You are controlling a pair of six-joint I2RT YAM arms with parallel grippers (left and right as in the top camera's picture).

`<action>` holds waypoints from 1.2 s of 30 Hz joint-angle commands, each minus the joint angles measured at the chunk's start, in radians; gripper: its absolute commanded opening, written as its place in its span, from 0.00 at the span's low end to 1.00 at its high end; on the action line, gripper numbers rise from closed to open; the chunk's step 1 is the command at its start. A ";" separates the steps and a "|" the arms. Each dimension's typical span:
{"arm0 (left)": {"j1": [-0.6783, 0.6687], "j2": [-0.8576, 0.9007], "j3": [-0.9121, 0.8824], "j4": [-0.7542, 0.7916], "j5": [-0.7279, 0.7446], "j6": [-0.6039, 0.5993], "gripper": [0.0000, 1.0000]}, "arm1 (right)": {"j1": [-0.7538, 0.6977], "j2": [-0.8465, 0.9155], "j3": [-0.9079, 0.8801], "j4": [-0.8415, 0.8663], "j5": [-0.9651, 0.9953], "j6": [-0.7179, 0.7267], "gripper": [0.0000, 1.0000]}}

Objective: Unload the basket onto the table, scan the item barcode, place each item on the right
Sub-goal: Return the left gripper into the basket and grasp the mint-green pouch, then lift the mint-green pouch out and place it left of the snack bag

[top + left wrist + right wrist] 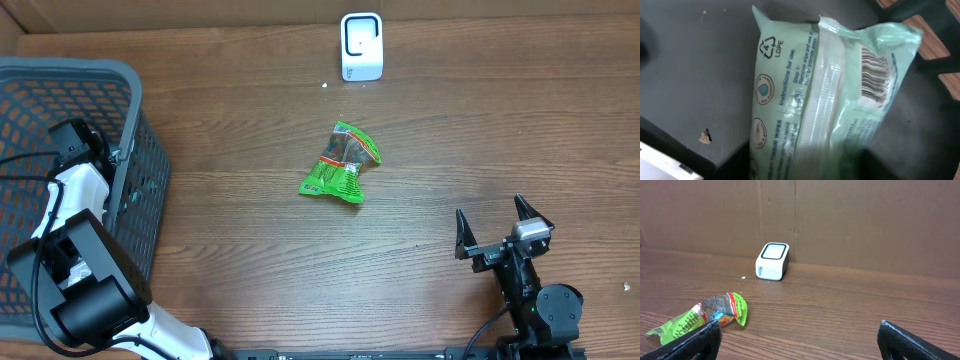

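Mint-green wipes pack, barcode showing, lies just below the left pincer.

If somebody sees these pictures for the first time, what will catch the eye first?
A bright green snack packet lies mid-table, before a white scanner at the far edge. The left wrist view is filled by a pale green wipes pack, its barcode showing.

Within the basket, the left gripper hides its jaws under its own body. The wipes pack there is cut off below, its small print blurred.
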 commanded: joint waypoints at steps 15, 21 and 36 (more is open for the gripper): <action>-0.019 -0.148 0.430 -0.457 0.003 -0.022 0.04 | -0.004 -0.009 -0.009 0.005 -0.003 0.000 1.00; -0.022 -0.285 0.705 -0.687 -0.003 -0.022 0.04 | -0.004 -0.009 -0.009 0.005 -0.002 0.000 1.00; -0.528 -0.481 0.663 -0.922 -0.008 -0.047 0.05 | -0.004 -0.009 -0.009 0.005 -0.002 0.000 1.00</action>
